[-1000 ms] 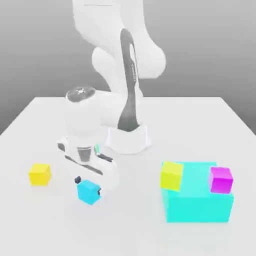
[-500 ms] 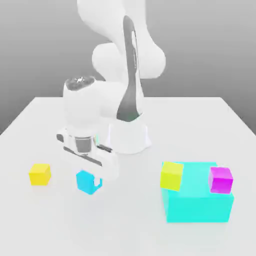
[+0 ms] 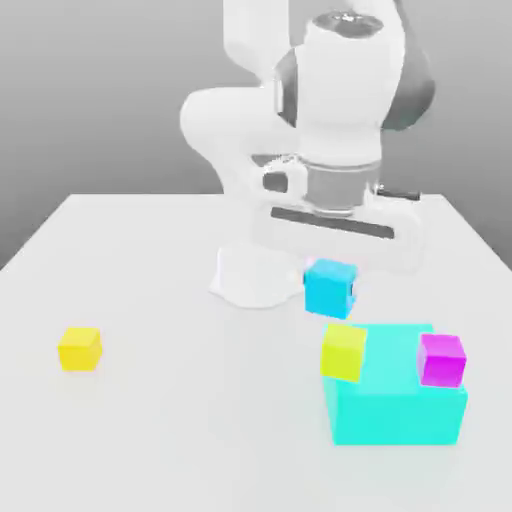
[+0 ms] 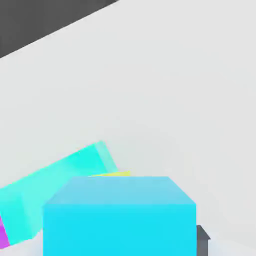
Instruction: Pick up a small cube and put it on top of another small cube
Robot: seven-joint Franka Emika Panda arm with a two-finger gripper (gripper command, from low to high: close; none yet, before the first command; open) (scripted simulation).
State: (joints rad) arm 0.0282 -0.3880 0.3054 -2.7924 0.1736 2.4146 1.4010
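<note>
The pale table (image 3: 180, 430) spreads across the middle and lower part of the exterior view, with a grey background above its far edge. The white robot arm (image 3: 345, 90) rises from its base near the centre of that view and reaches over towards the exterior view's right, its wrist in the upper right of the frame. The wide cyan block (image 3: 395, 410) lies on the table in the lower right. Above the block's far left part in the frame, the gripper (image 3: 329, 286) points downward, its fingers closed on opposite sides of the small blue cube (image 3: 329, 291), so the hand is holding that cube. The blue cube is clear of the table, just right of the frame's centre, slightly turned, and apart from the other cubes. In the hand view its face is close to the camera, partly covering the cyan block behind it. The remaining cubes look much alike in size. The bright yellow cube (image 3: 343, 354) rests on the block's left part, and the magenta cube (image 3: 440, 361) on its right part, with bare cyan between them. The orange-yellow cube (image 3: 79, 350) sits directly on the table, well apart, in the left of the frame below mid-height.
</note>
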